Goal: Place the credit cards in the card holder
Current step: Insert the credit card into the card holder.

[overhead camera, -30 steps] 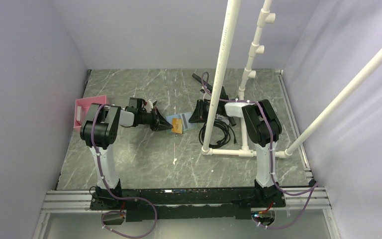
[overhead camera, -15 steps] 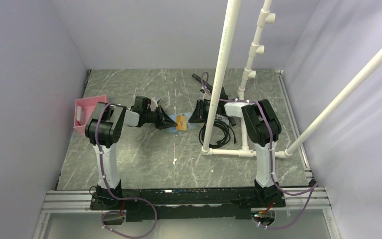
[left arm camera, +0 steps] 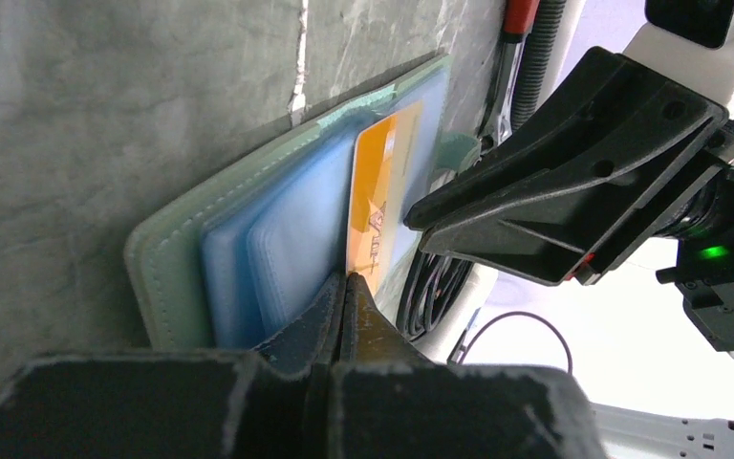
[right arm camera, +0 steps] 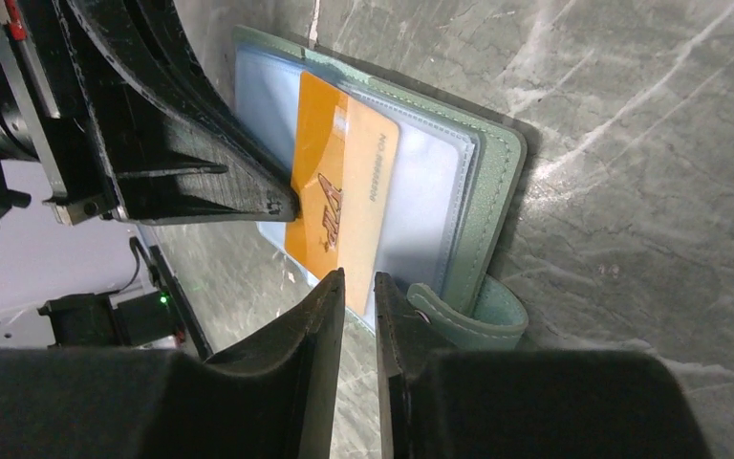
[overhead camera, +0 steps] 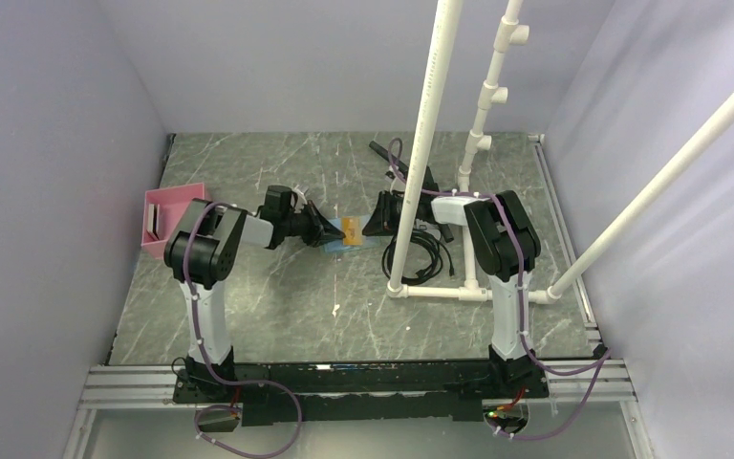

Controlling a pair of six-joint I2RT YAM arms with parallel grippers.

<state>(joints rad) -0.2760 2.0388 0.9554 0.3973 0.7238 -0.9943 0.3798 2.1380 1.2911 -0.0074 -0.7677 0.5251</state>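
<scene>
The green card holder [right arm camera: 492,182] lies open on the table, its pale blue sleeves up and its closure tab [right arm camera: 483,320] at the near corner. It also shows in the left wrist view [left arm camera: 167,258] and the top view [overhead camera: 342,244]. My left gripper [left arm camera: 346,279] is shut on the edge of an orange credit card [left arm camera: 382,191] and holds it over the sleeves. The card also shows in the right wrist view [right arm camera: 339,191] and the top view [overhead camera: 349,229]. My right gripper [right arm camera: 356,285] has its jaws nearly together at the holder's edge beside the tab. Other cards stand in the pink tray at the left.
A pink tray [overhead camera: 162,225] stands at the left wall. A white pipe frame [overhead camera: 430,143] rises just right of the holder, with coiled black cables [overhead camera: 425,253] at its foot. The two grippers face each other closely across the holder.
My left gripper has moved right with the orange card, still over the holder's sleeves. The right arm has not moved.
</scene>
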